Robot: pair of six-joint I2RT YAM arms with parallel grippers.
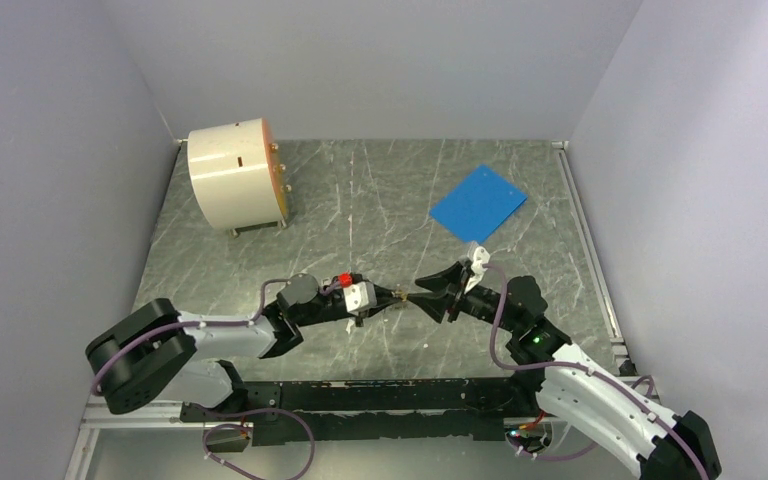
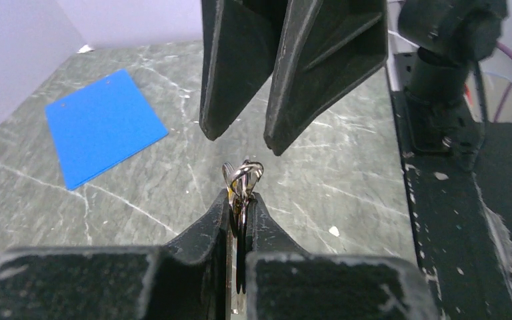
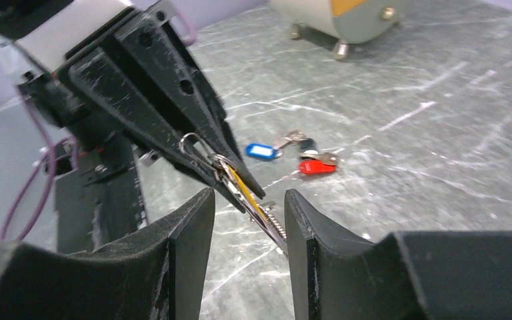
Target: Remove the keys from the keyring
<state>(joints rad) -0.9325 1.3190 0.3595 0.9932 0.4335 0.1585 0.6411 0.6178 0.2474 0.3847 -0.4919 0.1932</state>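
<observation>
My left gripper [image 1: 385, 294] is shut on the keyring [image 2: 243, 175], a thin silvery wire ring whose loops stick out past its fingertips. In the right wrist view the keyring [image 3: 199, 145] carries an orange-yellow tagged key [image 3: 245, 190] that hangs down between my right gripper's fingers. My right gripper [image 3: 248, 199] is open, tip to tip with the left gripper, its jaws on either side of that key. A red tagged key [image 3: 317, 167] and a blue tagged key [image 3: 261, 151] lie loose on the table beyond. The red tag [image 1: 344, 278] also shows in the top view.
A blue sheet [image 1: 478, 202] lies flat at the back right. A white drum [image 1: 232, 175] stands at the back left. The black base rail [image 1: 360, 395] runs along the near edge. Grey walls close in three sides.
</observation>
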